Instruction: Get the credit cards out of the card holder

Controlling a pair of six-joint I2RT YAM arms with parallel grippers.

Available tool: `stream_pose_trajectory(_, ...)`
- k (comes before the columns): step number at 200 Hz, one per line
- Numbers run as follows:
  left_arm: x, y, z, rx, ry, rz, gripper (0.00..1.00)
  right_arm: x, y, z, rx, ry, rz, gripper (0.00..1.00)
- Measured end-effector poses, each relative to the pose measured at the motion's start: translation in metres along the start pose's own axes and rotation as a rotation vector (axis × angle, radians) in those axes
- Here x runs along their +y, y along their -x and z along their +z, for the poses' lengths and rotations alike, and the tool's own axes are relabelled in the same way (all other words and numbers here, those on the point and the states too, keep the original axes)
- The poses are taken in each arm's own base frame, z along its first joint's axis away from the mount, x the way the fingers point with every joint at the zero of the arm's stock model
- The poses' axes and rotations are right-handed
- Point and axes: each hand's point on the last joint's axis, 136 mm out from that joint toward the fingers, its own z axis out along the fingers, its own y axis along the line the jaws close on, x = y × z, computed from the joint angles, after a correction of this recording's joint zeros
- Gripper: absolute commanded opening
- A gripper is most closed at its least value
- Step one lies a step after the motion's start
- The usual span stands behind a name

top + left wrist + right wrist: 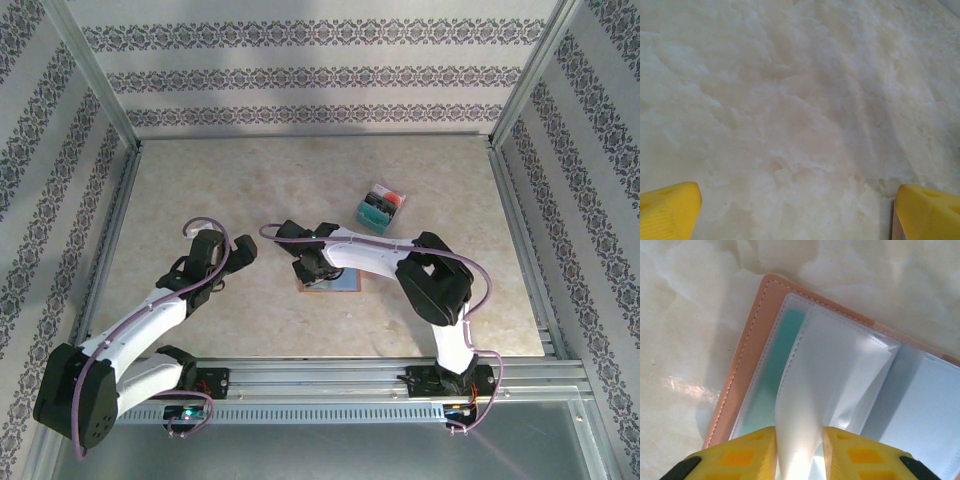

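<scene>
- Yellow fingertips (752, 452) of right gripper (799, 445) sat nearest the lens in right wrist view. They pinched a fold of translucent white plastic sleeve (825, 370) betw. them. Couldn't tell whether a card was inside that fold.
- Salmon-pink stitched leather-like card holder (745, 360) lay open and flat on beige marble-look table (200, 180), roughly mid-table, closer to near edge than far.
- Thin teal plastic card (772, 375) sat in the outermost pocket, just beside the pinched sleeve and not in the grip.
- Step in hand, by my judgement: turning a clear sleeve page over. To draw a card out well, grip the card's edge, not just sleeve film, and pull along the pocket's opening. Holder should be kept pinned, else it prob. lifts w/ the card.
- Left gripper (797, 212) hung w/ jaws spread wide over bare table, well apart from holder. It looked the likely one to hold it down.
- Top view, unlike wrist views, took in a small stack of teal, red and dark cards (381, 208) lying together just beyond holder, a little right of mid-table, already out.
- Right wrist view gave pocket and stitching detail that the arm hid from above.
</scene>
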Motion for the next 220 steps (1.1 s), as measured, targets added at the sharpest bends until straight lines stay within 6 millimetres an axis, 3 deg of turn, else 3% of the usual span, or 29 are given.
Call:
stream_pose_trajectory(77,-0.003,0.005,-0.006,-0.01,-0.009,0.013,0.99,-0.028,-0.011,-0.008,-0.009,-0.081,0.009,0.38)
stream_pose_trajectory(139,-0.009,0.008,-0.008,-0.01,-0.026,0.038,1.0,-0.072,-0.018,-0.018,-0.021,-0.126,0.087,0.4)
stream_pose_trajectory(182,-0.025,0.0,-0.008,0.013,-0.056,0.085,0.99,-0.094,-0.025,-0.015,-0.011,-0.144,0.14,0.41)
stream_pose_trajectory(220,-0.05,-0.011,-0.004,0.045,-0.085,0.173,0.99,-0.111,-0.033,-0.005,0.017,-0.16,0.179,0.42)
